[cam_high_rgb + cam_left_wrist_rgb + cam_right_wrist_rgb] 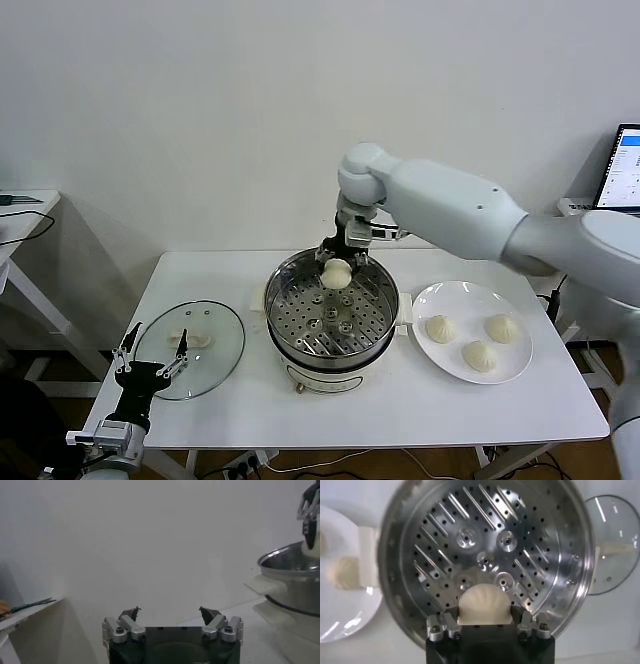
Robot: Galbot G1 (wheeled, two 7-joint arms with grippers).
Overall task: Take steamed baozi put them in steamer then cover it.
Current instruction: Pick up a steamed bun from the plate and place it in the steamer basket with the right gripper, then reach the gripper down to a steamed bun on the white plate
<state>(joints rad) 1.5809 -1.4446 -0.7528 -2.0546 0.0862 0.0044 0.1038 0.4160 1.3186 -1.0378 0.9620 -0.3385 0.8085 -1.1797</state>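
Right end effector [338, 262] gripping baozi [336, 274] above steamer [300, 300]; three buns [441, 328] on plate [425, 300]

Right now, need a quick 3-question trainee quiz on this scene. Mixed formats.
1. True or false: the right gripper holds a baozi over the steamer.
2. How many baozi lie on the white plate?
3. Where is the cover? A) on the steamer B) flat on the table near the open left gripper C) on the plate

Key: 1 true; 2 three; 3 B
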